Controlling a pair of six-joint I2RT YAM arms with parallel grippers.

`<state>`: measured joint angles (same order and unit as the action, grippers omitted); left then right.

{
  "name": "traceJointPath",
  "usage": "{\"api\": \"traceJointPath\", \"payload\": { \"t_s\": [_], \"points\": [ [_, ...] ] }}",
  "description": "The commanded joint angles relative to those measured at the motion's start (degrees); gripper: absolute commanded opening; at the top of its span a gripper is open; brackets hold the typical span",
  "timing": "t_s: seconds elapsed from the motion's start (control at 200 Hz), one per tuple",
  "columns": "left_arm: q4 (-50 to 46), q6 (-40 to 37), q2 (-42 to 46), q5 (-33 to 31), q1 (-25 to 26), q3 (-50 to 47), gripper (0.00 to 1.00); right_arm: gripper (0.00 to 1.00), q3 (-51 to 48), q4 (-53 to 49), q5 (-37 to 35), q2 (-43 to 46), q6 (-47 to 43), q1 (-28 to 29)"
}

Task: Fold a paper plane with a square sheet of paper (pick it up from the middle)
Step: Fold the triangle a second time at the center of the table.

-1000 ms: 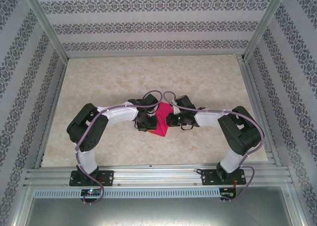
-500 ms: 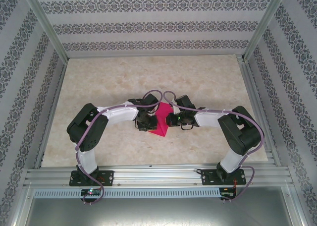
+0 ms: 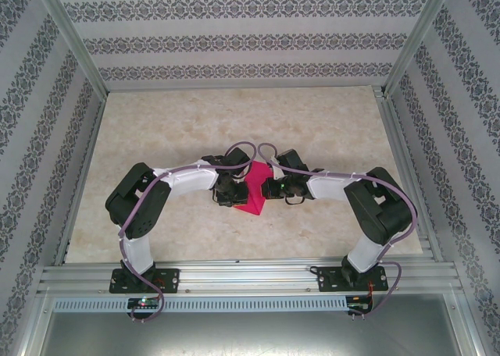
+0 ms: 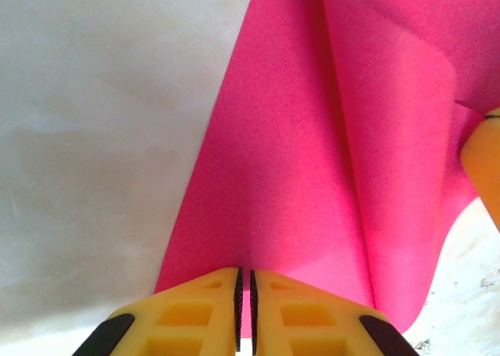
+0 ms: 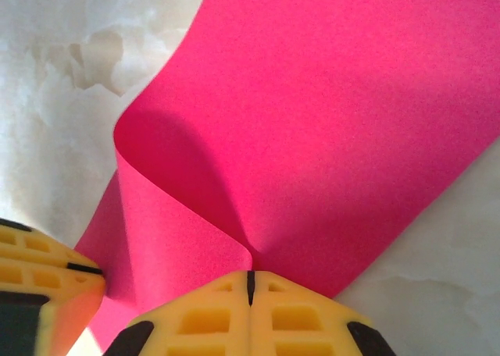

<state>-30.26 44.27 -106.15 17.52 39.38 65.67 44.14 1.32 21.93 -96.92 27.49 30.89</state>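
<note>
Seen from above, the left gripper [image 3: 234,190] and the right gripper [image 3: 268,188] meet nose to nose at the centre of the frame, over the marbled tabletop [image 3: 195,129]. The pink paper sheet [image 3: 254,201] sits between them as a small patch tapering toward the lower edge, and the jaws are too small to read there.

The wrist views show the grip. In the left wrist view, the yellow fingers [image 4: 195,317] at the bottom edge are slightly apart over the sheet's near edge, a thin slit between them. The paper rises to the top of the frame, and on its right side a flap curls over in a soft, uncreased roll. A yellow finger of the other gripper pokes in at the right edge.

In the right wrist view, the jaws are clenched tight on the paper at bottom centre, where a rounded loop of the sheet runs into the fingertips. The rest spreads smooth toward the upper right. The sheet is plain bright magenta.
</note>
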Motion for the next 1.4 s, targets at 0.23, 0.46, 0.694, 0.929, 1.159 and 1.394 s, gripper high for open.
{"api": "traceJointPath", "payload": {
  "t_s": [0.23,0.46,0.694,0.929,1.159,1.394],
  "points": [
    [-1.77,-0.68,0.15,-0.18,0.44,0.55,0.15,0.02,-0.26,-0.88,-0.05,2.32,1.26,0.57],
    [-1.91,-0.83,0.17,-0.11,0.44,0.74,0.15,0.02,0.54,-0.57,-0.3,0.17,1.34,0.83],
    [-1.91,-0.97,-0.01,-0.07,0.45,0.86,0.15,0.02,0.61,-0.66,-0.66,-1.02,1.16,0.92],
    [-1.81,-1.03,-0.02,0.12,0.46,0.97,0.15,0.03,0.68,-0.69,-1.28,-2.12,0.99,0.98],
    [-1.28,-0.55,3.0,-1.15,0.44,0.99,0.17,0.02,0.43,-1.32,-1.54,-2.39,0.5,1.1],
    [9.0,4.34,8.22,3.87,-2.08,-2.85,0.11,0.02,0.42,-1.46,-1.64,-2.98,0.29,1.07]
  ]
}}
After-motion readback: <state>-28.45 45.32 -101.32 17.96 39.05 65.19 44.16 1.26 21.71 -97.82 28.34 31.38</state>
